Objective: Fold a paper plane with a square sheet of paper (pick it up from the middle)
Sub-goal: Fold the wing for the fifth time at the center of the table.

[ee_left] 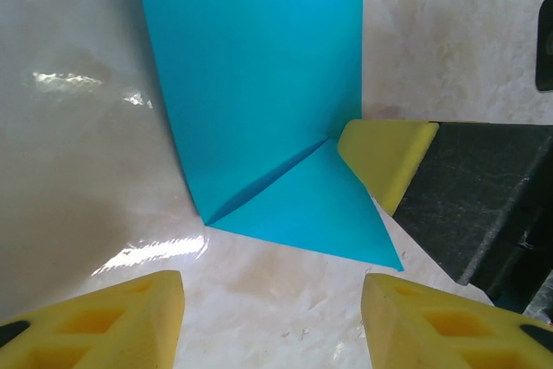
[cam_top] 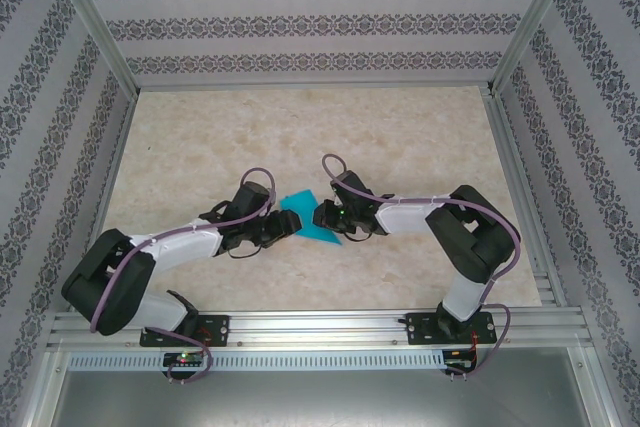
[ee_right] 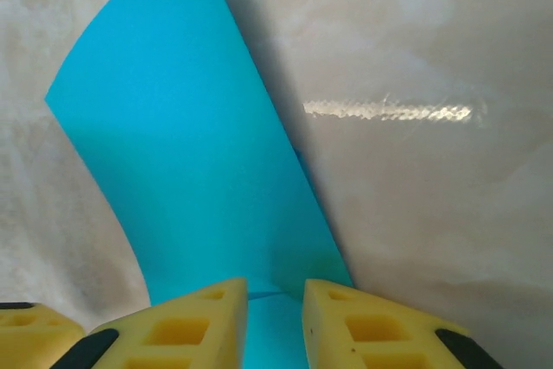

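Note:
The square sheet of paper is teal and lies creased on the marble table between my two grippers. In the left wrist view the paper has one large part standing up and a triangular flap lying flat. My left gripper is open just short of the flap's edge, with bare table between its fingers. My right gripper has its jaws a narrow gap apart, tips resting on the paper at the crease. One of its yellow fingertips touches the fold. In the top view the left gripper and right gripper face each other across the sheet.
Patterned walls and metal frame posts enclose the table. An aluminium rail with both arm bases runs along the near edge. The black body of the right gripper sits close to the left fingers.

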Motion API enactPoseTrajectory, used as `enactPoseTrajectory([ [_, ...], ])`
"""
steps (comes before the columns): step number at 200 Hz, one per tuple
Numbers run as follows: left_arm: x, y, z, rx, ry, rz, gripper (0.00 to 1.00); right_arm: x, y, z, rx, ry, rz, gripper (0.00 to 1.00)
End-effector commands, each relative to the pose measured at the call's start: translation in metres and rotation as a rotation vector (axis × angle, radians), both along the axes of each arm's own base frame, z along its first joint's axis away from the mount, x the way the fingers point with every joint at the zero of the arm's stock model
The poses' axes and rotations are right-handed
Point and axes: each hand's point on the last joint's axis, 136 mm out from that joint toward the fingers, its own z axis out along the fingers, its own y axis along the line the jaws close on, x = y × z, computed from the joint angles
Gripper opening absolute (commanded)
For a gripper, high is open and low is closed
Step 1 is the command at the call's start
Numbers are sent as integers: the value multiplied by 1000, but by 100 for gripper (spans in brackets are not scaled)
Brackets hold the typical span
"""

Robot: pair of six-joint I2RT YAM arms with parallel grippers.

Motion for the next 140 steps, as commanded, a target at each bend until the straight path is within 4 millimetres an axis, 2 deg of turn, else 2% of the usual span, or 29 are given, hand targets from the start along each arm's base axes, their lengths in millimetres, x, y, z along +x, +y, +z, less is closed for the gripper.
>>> enactPoseTrajectory([
  [1,7,-18,12,-64,-27,-5,56,-9,-15,-26,-11,81,-42,25],
  [76,9,-23,1,-64,30,43,57,-12,-21,-25,66,79,-64,26],
  [140,15,-31,-2,-82,33,42,52,-13,-25,-24,95,72,-66,25],
])
